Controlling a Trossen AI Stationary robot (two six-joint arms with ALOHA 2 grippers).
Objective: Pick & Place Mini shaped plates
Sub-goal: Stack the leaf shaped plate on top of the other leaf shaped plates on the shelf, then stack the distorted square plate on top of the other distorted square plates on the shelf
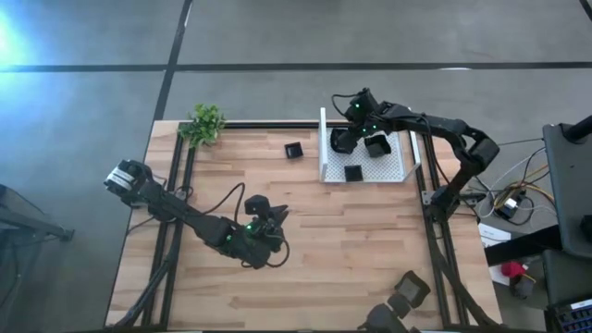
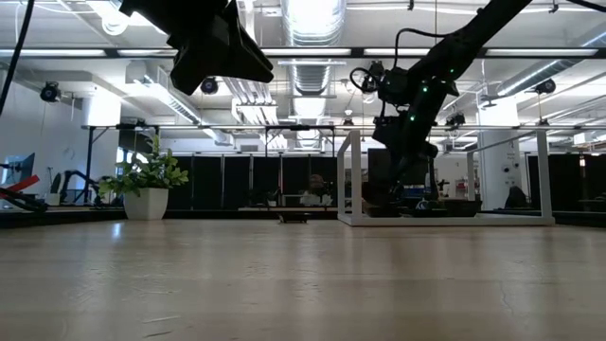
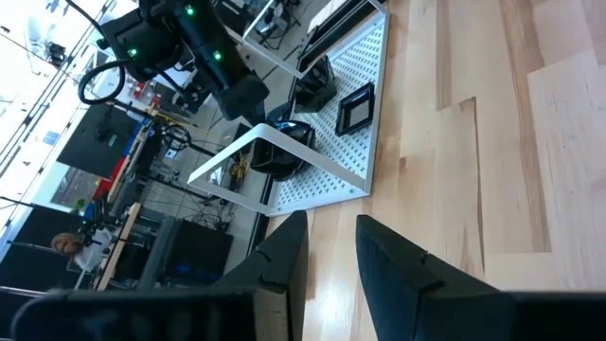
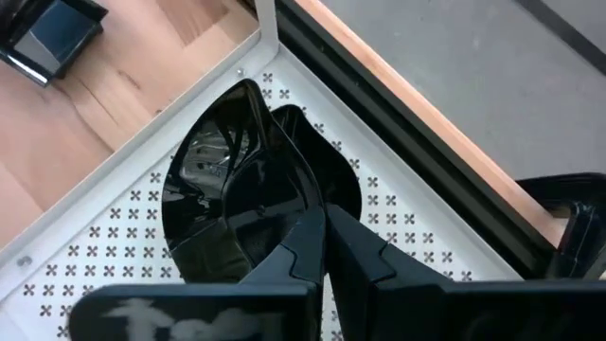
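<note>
My right gripper is inside the white mesh tray, in its far left corner, shut on a rounded black glossy mini plate. A square plate and another plate lie on the tray floor. One more square plate sits on the table left of the tray and also appears in the right wrist view. My left gripper is open, hovering over the middle of the table, touching nothing. My right gripper pinches the rounded plate by its rim between the two fingers, which come from above, slanting down. The plate sits tilted in the hold over the tray's corner. Whether its lower edge touches the tray floor I cannot tell.
The tray's upright white walls stand close around the right gripper. A small green plant stands at the table's far left corner. Bare wood stretches between the left gripper and the tray.
</note>
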